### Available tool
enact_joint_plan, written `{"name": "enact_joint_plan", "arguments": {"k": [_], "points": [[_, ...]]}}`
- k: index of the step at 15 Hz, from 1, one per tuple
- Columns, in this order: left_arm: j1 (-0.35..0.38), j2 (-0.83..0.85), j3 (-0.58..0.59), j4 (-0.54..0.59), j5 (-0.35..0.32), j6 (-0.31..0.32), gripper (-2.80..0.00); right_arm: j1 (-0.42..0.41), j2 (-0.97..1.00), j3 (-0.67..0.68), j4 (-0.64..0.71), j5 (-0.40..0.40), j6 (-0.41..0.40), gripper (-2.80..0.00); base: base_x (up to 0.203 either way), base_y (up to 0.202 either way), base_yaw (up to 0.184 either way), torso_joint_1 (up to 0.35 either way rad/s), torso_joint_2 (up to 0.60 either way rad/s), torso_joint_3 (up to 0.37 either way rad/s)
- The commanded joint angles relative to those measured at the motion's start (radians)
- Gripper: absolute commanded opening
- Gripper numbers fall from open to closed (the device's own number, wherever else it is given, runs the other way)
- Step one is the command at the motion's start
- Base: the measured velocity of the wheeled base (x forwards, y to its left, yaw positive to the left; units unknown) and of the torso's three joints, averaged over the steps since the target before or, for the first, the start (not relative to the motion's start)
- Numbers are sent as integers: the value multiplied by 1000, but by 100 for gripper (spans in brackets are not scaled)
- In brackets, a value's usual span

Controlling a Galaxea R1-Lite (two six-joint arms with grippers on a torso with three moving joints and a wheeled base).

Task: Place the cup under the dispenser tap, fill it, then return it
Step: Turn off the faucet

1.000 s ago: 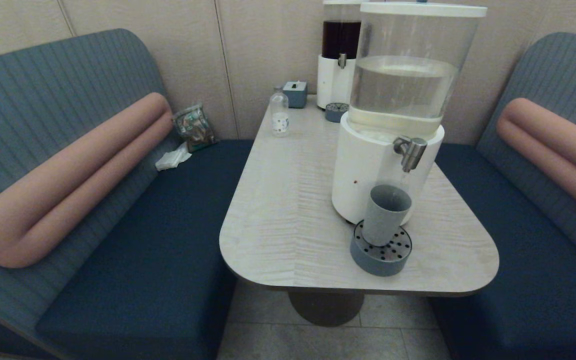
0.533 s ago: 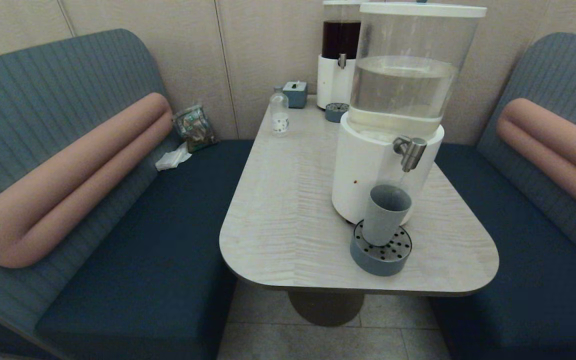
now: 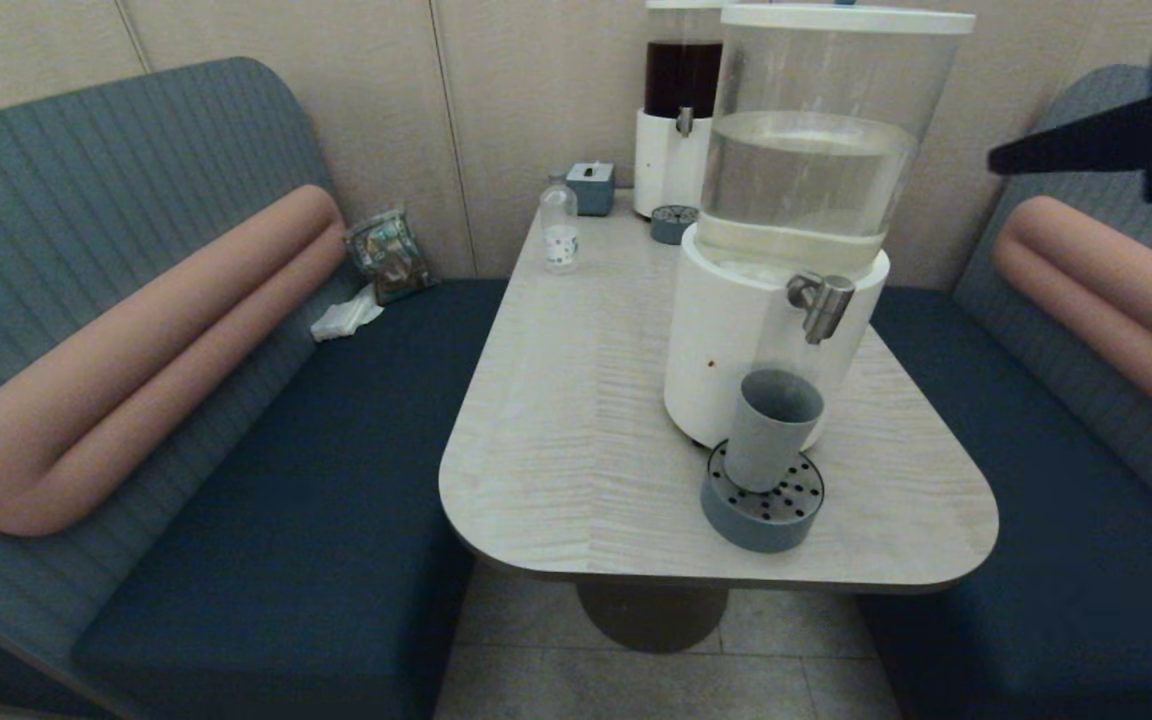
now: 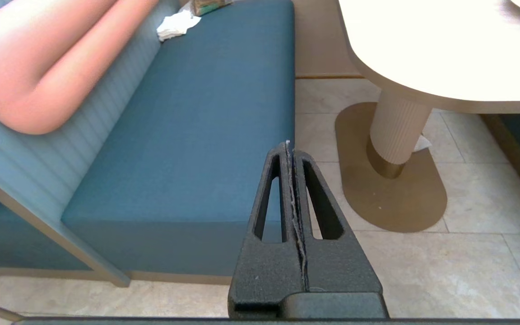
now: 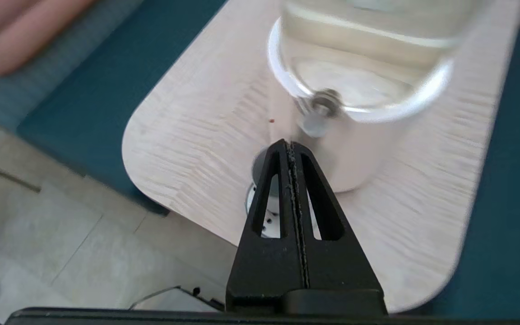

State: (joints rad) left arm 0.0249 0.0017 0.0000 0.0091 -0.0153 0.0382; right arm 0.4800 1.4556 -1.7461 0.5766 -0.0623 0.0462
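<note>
The grey-blue cup (image 3: 772, 430) stands upright on the round perforated drip tray (image 3: 762, 512), directly below the steel dispenser tap (image 3: 821, 302) of the white-based clear-liquid dispenser (image 3: 736, 340). My right gripper (image 3: 996, 160) reaches in high at the upper right, shut and empty, well above and to the right of the tap. In the right wrist view its tip (image 5: 288, 143) points down at the tap (image 5: 318, 115), and the cup (image 5: 259, 166) is mostly hidden behind the fingers. My left gripper (image 4: 288, 145) hangs shut and empty low beside the left bench.
On the table (image 3: 576, 430), at the far end, stand a dark-liquid dispenser (image 3: 681, 110), a small clear bottle (image 3: 559, 235), a grey box (image 3: 591, 187) and a second small tray (image 3: 673, 222). Padded benches flank the table. A snack bag (image 3: 388, 255) and a tissue (image 3: 344, 318) lie on the left bench.
My right gripper has come into the head view at the upper right, where no arm showed before. The cup, tray and dispenser have not moved.
</note>
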Motion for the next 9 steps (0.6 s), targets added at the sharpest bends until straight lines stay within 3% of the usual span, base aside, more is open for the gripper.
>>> {"name": "enact_joint_plan", "arguments": {"k": [1, 5, 9], "points": [[1, 1, 2, 0, 0, 0, -280, 15, 149, -68, 10, -18, 2, -280, 0, 0, 0, 0, 0, 0], [0, 1, 2, 0, 0, 0, -280, 20, 330, -187, 18, -115, 3, -280, 0, 0, 0, 0, 0, 0], [0, 1, 2, 0, 0, 0, -280, 30, 370, -185, 22, -122, 9, -280, 0, 0, 0, 0, 0, 0]]}}
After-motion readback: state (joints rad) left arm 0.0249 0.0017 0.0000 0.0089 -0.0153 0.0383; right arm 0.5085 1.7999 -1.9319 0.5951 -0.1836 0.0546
